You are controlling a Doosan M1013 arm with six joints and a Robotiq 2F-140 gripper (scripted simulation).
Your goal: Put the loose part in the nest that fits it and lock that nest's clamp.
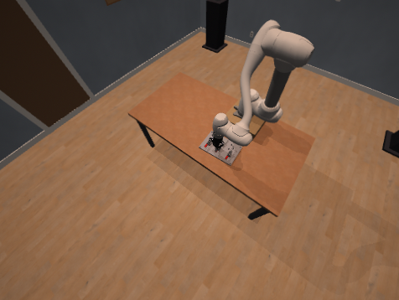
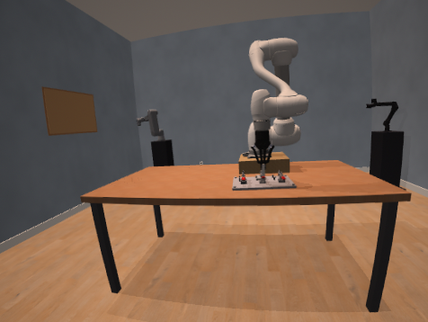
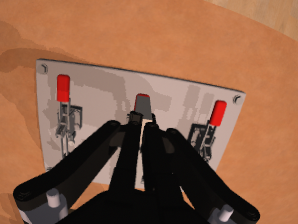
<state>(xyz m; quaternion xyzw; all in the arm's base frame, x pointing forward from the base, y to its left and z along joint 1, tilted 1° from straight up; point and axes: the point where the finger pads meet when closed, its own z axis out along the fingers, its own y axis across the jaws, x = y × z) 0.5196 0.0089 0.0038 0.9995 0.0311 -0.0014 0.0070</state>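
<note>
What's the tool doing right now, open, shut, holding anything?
Tool: shut, holding the grey loose part; its tips sit above the middle clamp on the fixture.

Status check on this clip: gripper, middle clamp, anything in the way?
Gripper closed on the grey loose part, fingertips above middle clamp. Fixture plate on table; loose part visible between the fingertips. Nothing seen blocking.
</note>
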